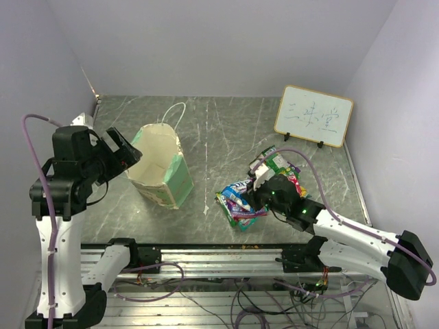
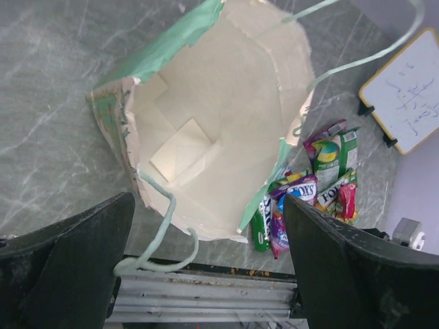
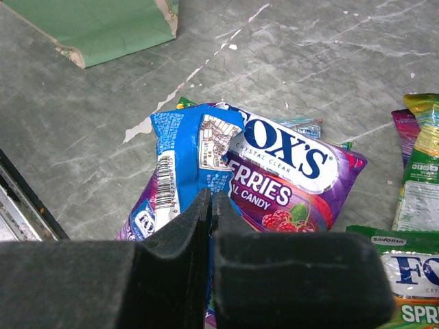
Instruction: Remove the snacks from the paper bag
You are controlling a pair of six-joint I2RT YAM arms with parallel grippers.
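Overhead, the paper bag [image 1: 162,166] stands on the table [image 1: 226,130] left of centre, its mouth up. The left gripper [image 1: 129,155] hangs wide open just beside the bag's left rim. The snacks [image 1: 236,205] lie in a loose pile right of centre, well apart from the bag, with the right gripper [image 1: 254,195] low over them. A whiteboard [image 1: 314,115] stands at the back right.

From the left wrist, the spread fingers [image 2: 68,267] frame the bag's cream inside [image 2: 219,116]; a string handle [image 2: 159,240] droops over the near rim, and the snacks [image 2: 322,178] lie beyond.

From the right wrist, the right gripper [image 3: 209,205] is closed, pads pressed together at the edge of a purple-blue packet [image 3: 288,178]; whether it pinches the wrapper cannot be told. Green packets [image 3: 411,274] lie alongside.
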